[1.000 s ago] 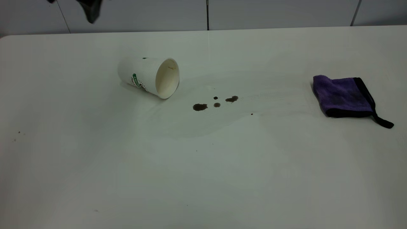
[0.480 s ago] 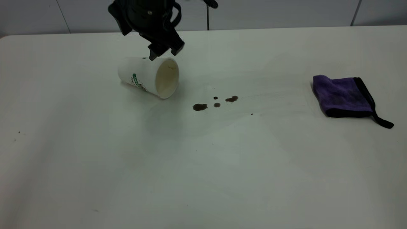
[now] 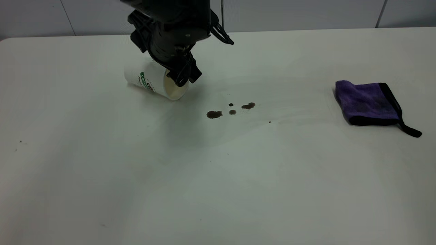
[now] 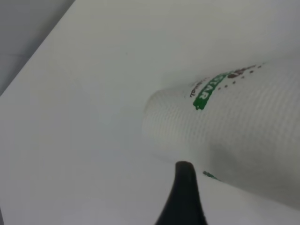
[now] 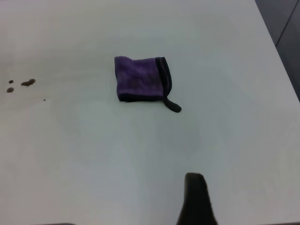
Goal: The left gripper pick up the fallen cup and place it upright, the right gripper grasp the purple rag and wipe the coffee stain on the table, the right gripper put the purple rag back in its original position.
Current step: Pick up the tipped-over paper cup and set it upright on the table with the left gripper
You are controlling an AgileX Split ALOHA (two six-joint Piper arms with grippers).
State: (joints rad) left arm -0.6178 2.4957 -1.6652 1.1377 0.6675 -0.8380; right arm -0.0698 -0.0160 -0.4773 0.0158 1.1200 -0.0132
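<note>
The white cup (image 3: 146, 79) with its green logo band lies on its side on the table (image 3: 218, 177), mouth toward the coffee stain. My left gripper (image 3: 185, 77) has come down from above onto the cup's rim and is open. One black finger (image 4: 185, 187) sits beside the cup's wall (image 4: 234, 122); the other is out of frame. The coffee stain (image 3: 214, 114) is a few brown blotches to the right of the cup. The purple rag (image 3: 367, 102) lies folded at the far right. My right gripper (image 5: 197, 201) hovers well short of the rag (image 5: 140, 78) and does not show in the exterior view.
A tiny dark speck (image 3: 269, 121) lies right of the blotches. The table's back edge (image 3: 272, 30) meets a grey wall. Small specks (image 3: 20, 141) mark the left side.
My left arm has swung in from the upper left and dropped onto the cup's rim. The cup has shifted slightly up and left. Rag and stain have not moved.
</note>
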